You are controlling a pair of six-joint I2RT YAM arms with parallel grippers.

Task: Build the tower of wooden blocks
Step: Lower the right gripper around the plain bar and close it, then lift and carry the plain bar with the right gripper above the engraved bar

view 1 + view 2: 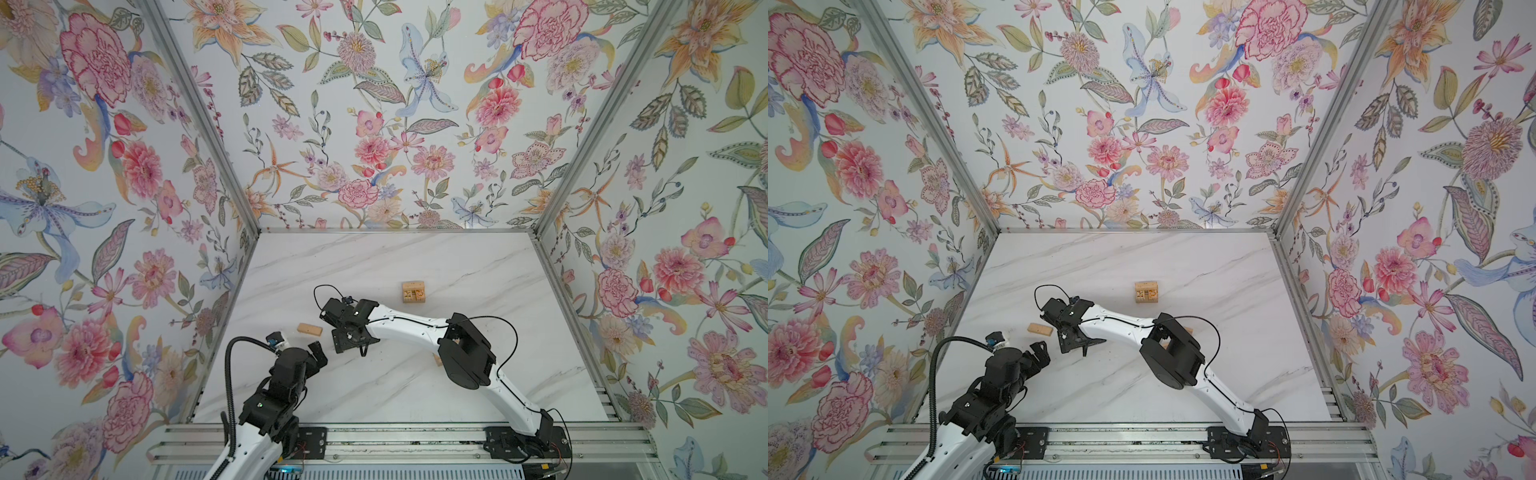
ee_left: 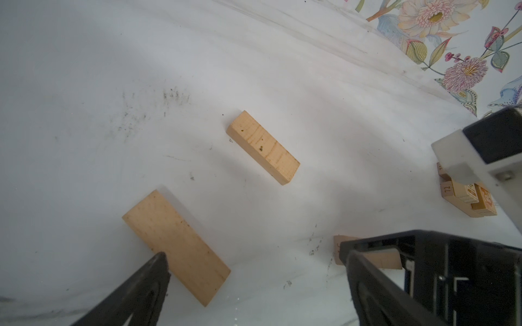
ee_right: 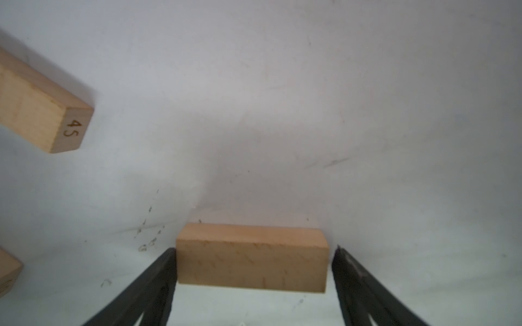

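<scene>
On the white marble table (image 1: 374, 395), my left gripper (image 1: 319, 353) hangs near the front-left, its fingers spread as wide as they go with nothing between them. My right gripper (image 3: 252, 251) sits low just beside it, jaws wide and straddling a plain wood block (image 3: 251, 258) end to end: one finger (image 3: 166, 262) touches the wood, the other stands just off it, so I have no grip. The tower (image 1: 413, 291), a compact stack with dark engraved marks on top, stands behind my right forearm, and a loose block (image 1: 309, 329) lies flat near both grippers.
</scene>
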